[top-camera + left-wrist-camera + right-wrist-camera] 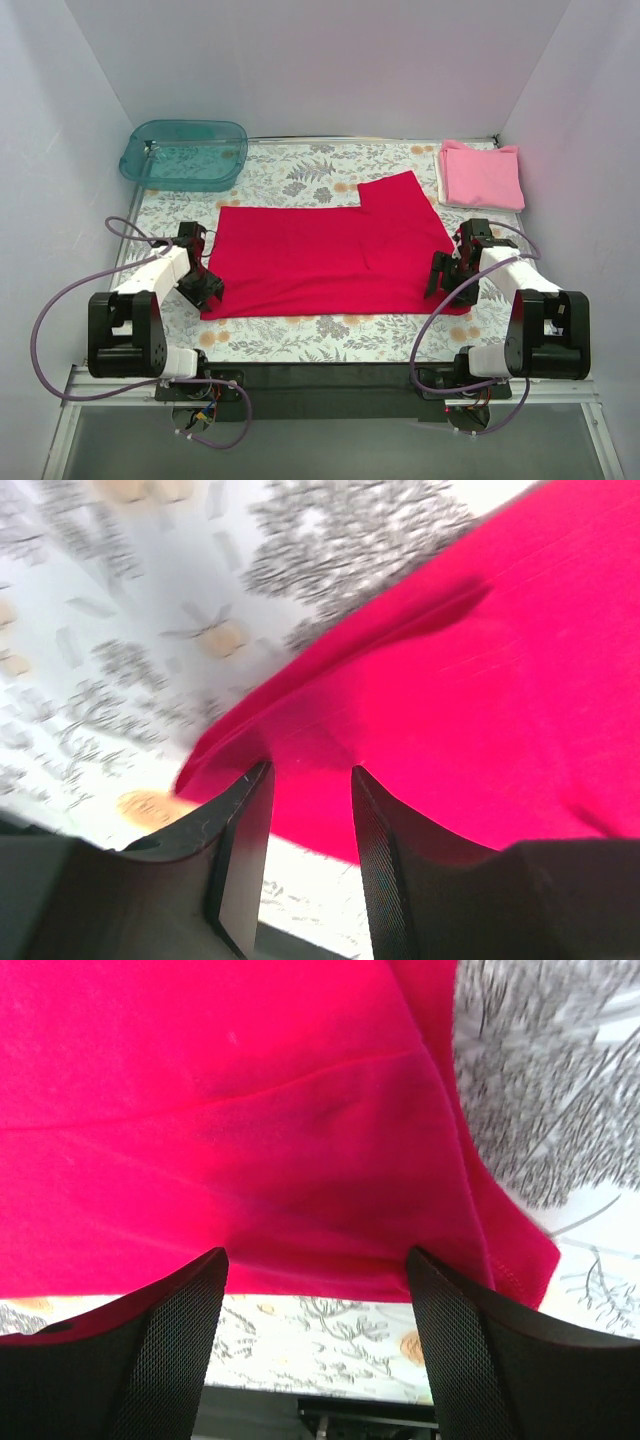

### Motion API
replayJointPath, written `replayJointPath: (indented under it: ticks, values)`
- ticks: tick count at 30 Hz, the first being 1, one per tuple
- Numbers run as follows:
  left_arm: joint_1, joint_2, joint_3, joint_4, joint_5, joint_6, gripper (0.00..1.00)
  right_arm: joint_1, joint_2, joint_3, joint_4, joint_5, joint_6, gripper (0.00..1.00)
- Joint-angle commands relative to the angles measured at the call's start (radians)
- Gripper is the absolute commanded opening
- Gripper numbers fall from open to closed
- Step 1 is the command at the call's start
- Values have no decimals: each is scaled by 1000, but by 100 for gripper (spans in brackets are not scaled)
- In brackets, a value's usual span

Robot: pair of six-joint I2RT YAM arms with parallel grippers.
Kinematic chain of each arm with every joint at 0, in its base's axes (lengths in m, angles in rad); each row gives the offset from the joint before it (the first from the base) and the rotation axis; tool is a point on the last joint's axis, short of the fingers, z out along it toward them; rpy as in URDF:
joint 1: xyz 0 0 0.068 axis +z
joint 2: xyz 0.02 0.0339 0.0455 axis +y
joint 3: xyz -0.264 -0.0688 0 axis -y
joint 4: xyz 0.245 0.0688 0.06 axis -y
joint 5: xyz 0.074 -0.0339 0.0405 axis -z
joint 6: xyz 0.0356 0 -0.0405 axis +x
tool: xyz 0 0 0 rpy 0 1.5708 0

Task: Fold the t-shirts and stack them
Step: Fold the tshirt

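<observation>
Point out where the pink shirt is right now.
In the top view the pink shirt lies folded at the far right corner of the table, just right of the red shirt and opposite the teal tub.

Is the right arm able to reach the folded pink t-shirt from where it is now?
Probably yes. The pink t-shirt lies on that arm's side, beyond the right gripper; only flat tablecloth and an edge of the red t-shirt lie between them.

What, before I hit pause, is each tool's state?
Left tool: open, at the red t-shirt's corner, holding nothing.
Right tool: open, at its near edge, holding nothing.
</observation>
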Motion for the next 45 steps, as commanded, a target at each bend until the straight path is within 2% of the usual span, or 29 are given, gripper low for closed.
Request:
replayJointPath:
  ticks: [1,5,9,10,15,16,22,32,34,39,45]
  values:
    - [33,-94,-3,-96,-26,11,36,-3,-6,-59,-155,-30,6,67]
    - [36,-159,49,-112,-48,22,40,-2,-38,1,-164,-48,-22,67]
    - [36,-163,126,7,-45,81,49,-3,-29,171,-148,-30,-75,67]
    - [36,-145,142,34,-30,91,51,-2,-26,193,-128,-39,-75,66]
    - [16,-29,271,190,20,131,52,-2,-9,256,-49,-119,-45,65]
    - [-16,2,285,199,18,132,51,0,-3,267,-36,-126,-43,65]
    - [-45,178,356,253,-23,152,47,0,54,336,-7,-136,-75,63]
    - [-48,271,244,286,-60,126,44,3,112,357,138,-146,-109,63]
    - [-48,255,210,270,-68,100,40,3,135,360,162,-128,-120,62]
    - [-44,206,108,278,-77,68,40,3,173,377,213,-90,-132,60]
    - [-16,151,83,270,-65,86,40,3,248,492,247,-5,-174,59]
